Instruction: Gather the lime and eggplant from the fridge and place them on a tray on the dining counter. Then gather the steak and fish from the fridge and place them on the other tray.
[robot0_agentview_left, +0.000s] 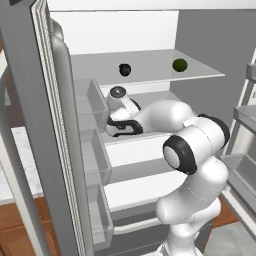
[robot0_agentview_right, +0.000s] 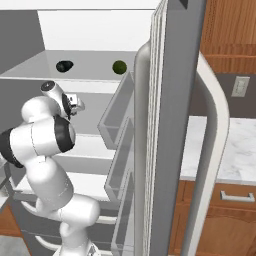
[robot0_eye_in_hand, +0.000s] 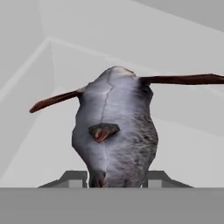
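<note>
While my white arm reaches into the tall grey fridge, the left base view shows the small dark eggplant and round green lime apart on a shelf above. Right base view: my gripper sits under that shelf. Hand view: a grey, scaly fish with reddish-brown fins stands between my fingertips, nearly closed against it.

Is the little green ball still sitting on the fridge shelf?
Yes, the lime rests on the fridge's upper shelf, apart from the dark eggplant.

A white marble wall counter sits over wooden cabinets, a wall outlet above.
</note>
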